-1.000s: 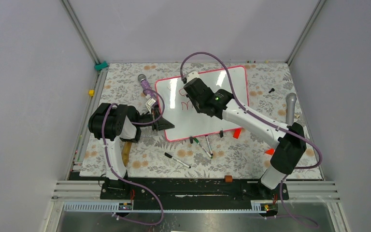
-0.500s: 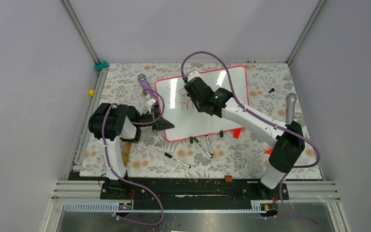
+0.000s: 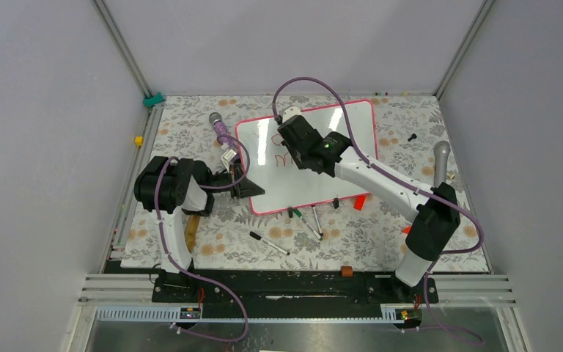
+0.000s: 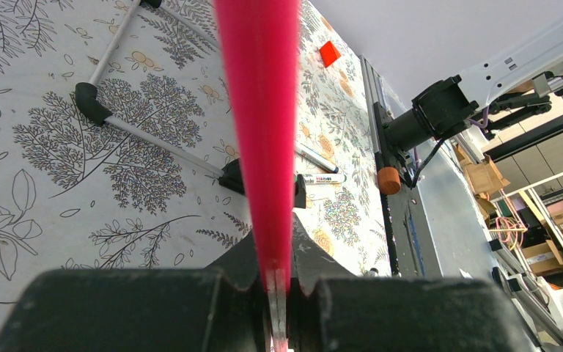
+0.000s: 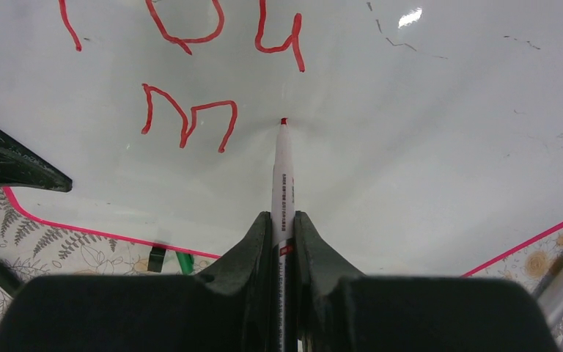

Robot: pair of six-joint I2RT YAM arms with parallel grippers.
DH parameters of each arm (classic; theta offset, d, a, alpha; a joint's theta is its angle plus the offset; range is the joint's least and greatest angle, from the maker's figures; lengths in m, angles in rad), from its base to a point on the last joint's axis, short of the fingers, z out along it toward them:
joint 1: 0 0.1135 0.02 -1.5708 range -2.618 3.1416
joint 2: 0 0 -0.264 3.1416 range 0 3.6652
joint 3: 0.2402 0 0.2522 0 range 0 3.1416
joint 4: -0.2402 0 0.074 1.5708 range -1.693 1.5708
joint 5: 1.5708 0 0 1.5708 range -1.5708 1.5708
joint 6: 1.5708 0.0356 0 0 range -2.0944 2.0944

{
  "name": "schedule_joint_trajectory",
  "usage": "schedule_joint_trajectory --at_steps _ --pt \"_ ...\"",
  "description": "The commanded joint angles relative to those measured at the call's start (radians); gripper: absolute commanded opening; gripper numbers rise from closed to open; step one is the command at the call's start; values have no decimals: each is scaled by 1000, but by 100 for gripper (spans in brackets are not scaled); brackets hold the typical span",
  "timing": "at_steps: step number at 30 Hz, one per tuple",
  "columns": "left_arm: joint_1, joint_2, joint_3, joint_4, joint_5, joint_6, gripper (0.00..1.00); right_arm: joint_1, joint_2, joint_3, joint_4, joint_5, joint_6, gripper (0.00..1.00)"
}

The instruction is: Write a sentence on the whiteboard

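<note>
The right hand point(image 5: 283, 224) is clamped on a white-barrelled red marker point(image 5: 282, 176), fingers pressed tight against its sides; the marker runs straight out ahead of the fingertips and its red tip touches the whiteboard point(image 5: 425, 147); the board is propped up at a tilt over the floral-clothed table point(image 3: 190, 132), spreading under and beyond this hand on every side except behind it, where the pink-red frame crosses.

The sentence point(image 5: 205, 106) sits ahead and to the left of the marker tip; nearest is a red "m", just left of the tip; farther ahead, on the line above, are "o" and "u" with one more stroke at the picture's left edge.

The left hand point(image 4: 277, 271) is shut on the board's pink-red frame point(image 4: 260, 110), the thin edge pinched between its fingers and running straight away from them; in the overhead view this grip is at the board's near left corner.

Beyond the left hand's fingertips, loose markers point(image 4: 154, 139) lie on the table beside the frame; farther ahead, to the right, lies a small orange-red piece point(image 4: 329, 53).
</note>
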Motion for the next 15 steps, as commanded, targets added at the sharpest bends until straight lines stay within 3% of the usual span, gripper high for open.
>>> schedule_joint_trajectory --at_steps 1,15 --pt "-17 35 -1 -11 37 68 0 -10 3 37 -10 -41 -13 0" --pt "-16 35 -1 -11 36 68 0 -10 4 23 -74 -86 -25 0"
